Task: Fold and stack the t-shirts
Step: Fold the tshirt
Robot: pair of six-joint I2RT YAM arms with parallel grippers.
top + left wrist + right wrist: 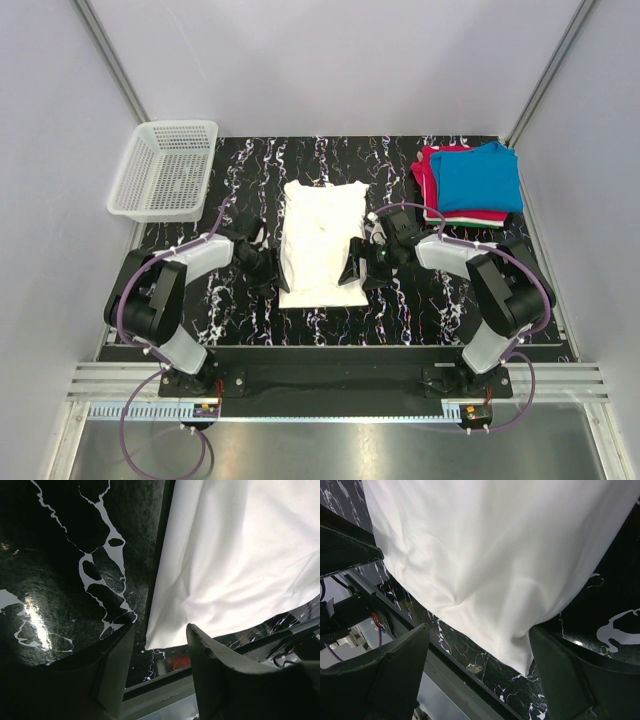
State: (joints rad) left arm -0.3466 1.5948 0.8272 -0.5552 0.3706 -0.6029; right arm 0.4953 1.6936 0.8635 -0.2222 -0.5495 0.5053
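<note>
A white t-shirt (320,240) lies flat on the black marbled table (420,310), folded into a long strip. My left gripper (264,270) sits low at its near left edge. In the left wrist view the left gripper (160,652) is open, and the shirt's near corner (152,640) lies just beyond the gap, not pinched. My right gripper (360,266) is at the shirt's near right edge. In the right wrist view the right gripper (477,655) stands wide open, with the white cloth (490,570) spread ahead and its corner beside the right finger (565,675). A blue t-shirt (482,176) tops a red one (428,172) at the back right.
A white mesh basket (165,170) stands at the back left corner, partly off the table. The table's near edge and metal rail (330,375) run on the near side of both grippers. Pale walls close in the sides and back.
</note>
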